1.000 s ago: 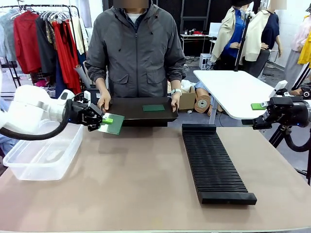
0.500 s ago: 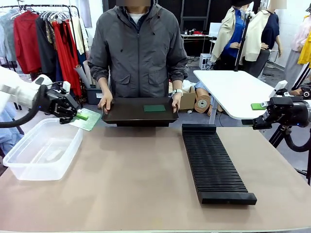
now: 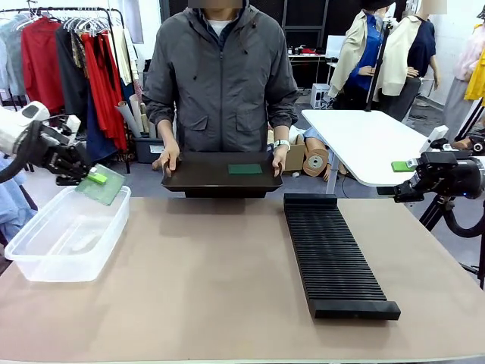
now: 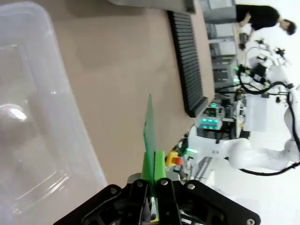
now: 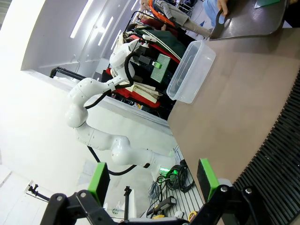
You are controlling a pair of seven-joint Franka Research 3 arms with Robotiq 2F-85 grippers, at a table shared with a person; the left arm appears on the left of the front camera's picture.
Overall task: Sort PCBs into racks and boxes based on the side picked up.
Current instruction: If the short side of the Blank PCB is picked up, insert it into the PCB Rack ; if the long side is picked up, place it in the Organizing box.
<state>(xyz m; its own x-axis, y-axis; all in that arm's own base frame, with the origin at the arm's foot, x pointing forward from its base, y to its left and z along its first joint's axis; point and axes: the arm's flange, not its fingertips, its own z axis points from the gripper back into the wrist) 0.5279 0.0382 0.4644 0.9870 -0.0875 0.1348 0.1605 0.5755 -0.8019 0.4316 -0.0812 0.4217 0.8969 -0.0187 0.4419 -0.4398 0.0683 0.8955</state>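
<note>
Surface (image 3: pixel 212 280): wide, matt, tan-brown, mostly bare. Clear tub (image 3: pixel 53 269) sits at its left side, near the edge; nothing certain can be made out inside it through the glare on its walls. Long black slotted rack (image 3: pixel 333 258) lies right of centre, running from the far side toward the near edge, its slots looking unfilled.

Left pincer (image 3: pixel 92 177) hangs above the tub's far end, pressed together on a green board (image 3: pixel 104 187). The board is tilted, paler speckled face toward the camera, lower corner close over the tub's rim; contact with the rim cannot be told. In the left wrist view the board (image 4: pixel 150 126) stands edge-on between the green pads, with the tub wall to one side and the brown surface beyond.

Right pincer (image 3: pixel 402 171) hovers off the surface's right edge, well apart from the rack. In the right wrist view its two green-padded fingers (image 5: pixel 98 180) are spread wide with nothing between them.

Far side: a person (image 3: pixel 220 83) in a grey jacket holds a flat black tray (image 3: pixel 197 178) at both ends, level with the surface's far edge. A second, dark green board (image 3: pixel 245 169) lies flat on it.

Room behind: clothes rail (image 3: pixel 76 61) with red and grey garments at left, white table (image 3: pixel 364 140) at right, cardboard rolls (image 3: pixel 314 161) on the floor between.
</note>
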